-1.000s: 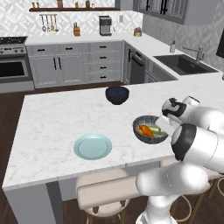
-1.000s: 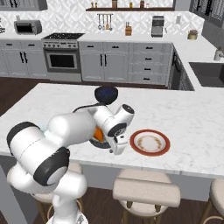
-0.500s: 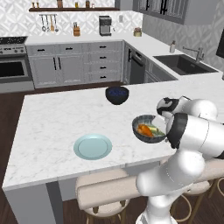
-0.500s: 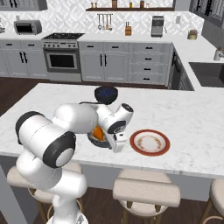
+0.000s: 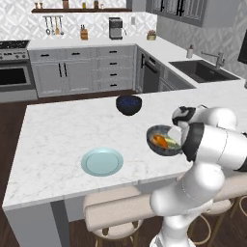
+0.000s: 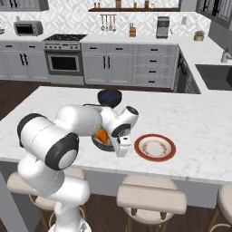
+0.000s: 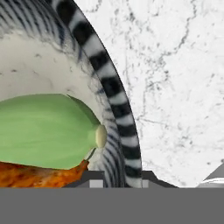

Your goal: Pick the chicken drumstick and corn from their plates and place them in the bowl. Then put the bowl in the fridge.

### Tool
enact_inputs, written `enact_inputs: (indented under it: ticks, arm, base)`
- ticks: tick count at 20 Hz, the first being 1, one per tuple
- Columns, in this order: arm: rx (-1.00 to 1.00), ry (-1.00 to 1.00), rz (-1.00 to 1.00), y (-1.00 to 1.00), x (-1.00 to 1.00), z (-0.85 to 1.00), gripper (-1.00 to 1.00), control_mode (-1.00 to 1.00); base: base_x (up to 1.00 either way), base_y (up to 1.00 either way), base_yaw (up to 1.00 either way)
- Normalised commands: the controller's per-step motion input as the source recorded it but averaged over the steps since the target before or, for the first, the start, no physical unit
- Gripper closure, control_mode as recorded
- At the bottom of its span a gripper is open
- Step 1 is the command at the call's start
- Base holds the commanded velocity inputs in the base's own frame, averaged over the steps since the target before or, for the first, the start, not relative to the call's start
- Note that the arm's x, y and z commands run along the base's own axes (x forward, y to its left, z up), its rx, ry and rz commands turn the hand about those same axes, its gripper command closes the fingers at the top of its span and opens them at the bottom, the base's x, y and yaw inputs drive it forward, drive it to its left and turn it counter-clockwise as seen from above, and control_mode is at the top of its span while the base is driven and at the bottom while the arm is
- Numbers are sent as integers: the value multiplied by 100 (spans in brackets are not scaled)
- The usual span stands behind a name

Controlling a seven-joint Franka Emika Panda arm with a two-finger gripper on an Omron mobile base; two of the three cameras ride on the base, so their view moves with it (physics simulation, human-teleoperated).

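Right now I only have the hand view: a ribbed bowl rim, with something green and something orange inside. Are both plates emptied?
Observer: Yes. The light-blue plate lies bare on the island, left of the bowl.
Operator: And the other one?
Observer: The red-rimmed plate is bare too, on the bowl's other side.
Operator: Anything else nearby?
Observer: A smaller navy bowl stands farther back, apart from it.

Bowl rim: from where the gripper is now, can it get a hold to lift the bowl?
Probably yes. In the hand view the gripper sits shut on the bowl rim, straddling the wall, with corn and drumstick lying just inside, clear of it.
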Motion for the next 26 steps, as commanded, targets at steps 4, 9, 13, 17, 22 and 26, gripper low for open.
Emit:
enact_inputs:
  ticks: [4, 9, 13, 17, 22, 26]
  arm:
    - [0, 1, -7, 1, -60, 94, 100, -100]
    - [4, 12, -1, 0, -72, 100, 100, -100]
    - [0, 1, 0, 31, -85, 87, 100, -100]
    - [-8, -18, -3, 30, -92, 61, 100, -100]
    - [-5, -10, -5, 18, -65, 50, 100, -100]
    - [0, 0, 0, 11, -54, 59, 100, -100]
  base:
    - [0, 0, 0]
    - [0, 0, 0]
    - [0, 0, 0]
    - [0, 0, 0]
    - [0, 0, 0]
    - [0, 0, 0]
